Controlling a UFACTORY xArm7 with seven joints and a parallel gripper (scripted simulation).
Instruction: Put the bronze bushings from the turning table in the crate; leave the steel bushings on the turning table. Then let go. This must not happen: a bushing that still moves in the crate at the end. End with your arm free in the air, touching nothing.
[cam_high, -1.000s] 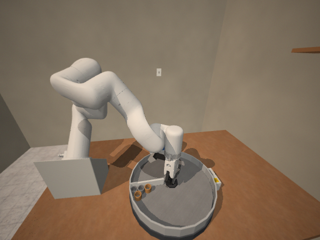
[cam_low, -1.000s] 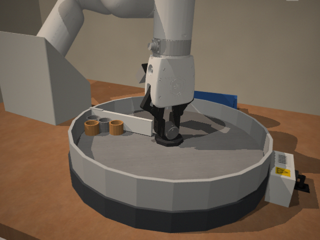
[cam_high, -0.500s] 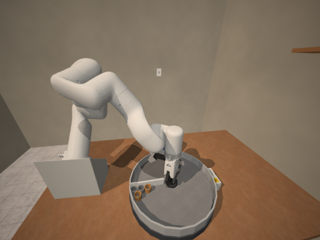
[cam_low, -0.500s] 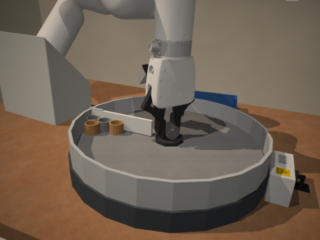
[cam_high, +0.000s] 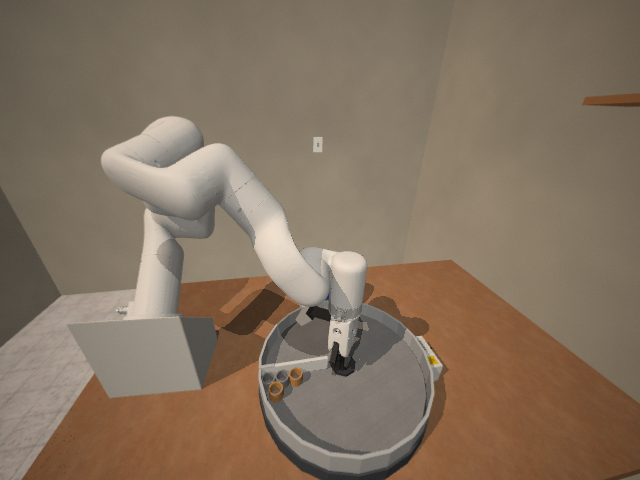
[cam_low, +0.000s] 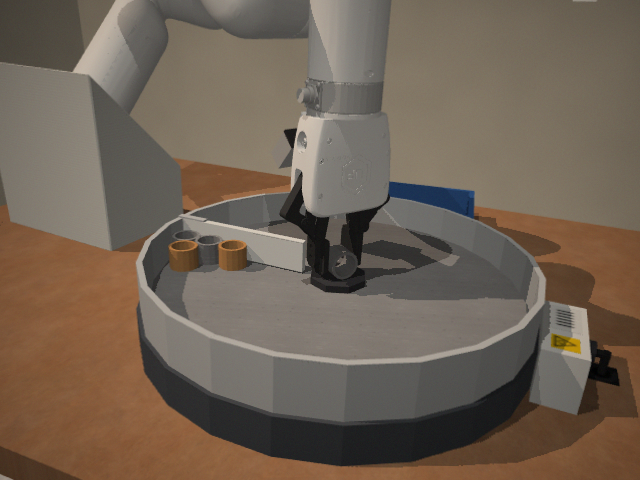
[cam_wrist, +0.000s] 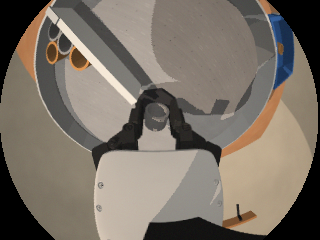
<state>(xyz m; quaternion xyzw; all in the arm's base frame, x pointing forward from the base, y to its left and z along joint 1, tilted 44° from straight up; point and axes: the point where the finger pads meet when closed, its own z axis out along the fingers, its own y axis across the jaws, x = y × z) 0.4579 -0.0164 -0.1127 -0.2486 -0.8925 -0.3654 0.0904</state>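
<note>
Two bronze bushings (cam_low: 183, 255) (cam_low: 232, 254) and two steel bushings (cam_low: 186, 236) (cam_low: 209, 245) stand upright by the white divider bar (cam_low: 242, 242) at the left rim of the turning table (cam_low: 341, 310). They also show in the top view, bronze (cam_high: 276, 391) and steel (cam_high: 282, 374), and in the wrist view (cam_wrist: 79, 59). My gripper (cam_low: 338, 258) points down at the table's centre. Its fingers stand slightly apart around a third steel bushing (cam_low: 341, 263), which lies on its side on the black hub (cam_low: 338, 283). The blue crate (cam_low: 431, 196) sits behind the table.
A grey slanted box (cam_low: 77, 155) stands on the wooden bench left of the table, by the arm's base. A white control box (cam_low: 563, 356) with a yellow label is fixed to the table's right side. The table has a raised rim all around.
</note>
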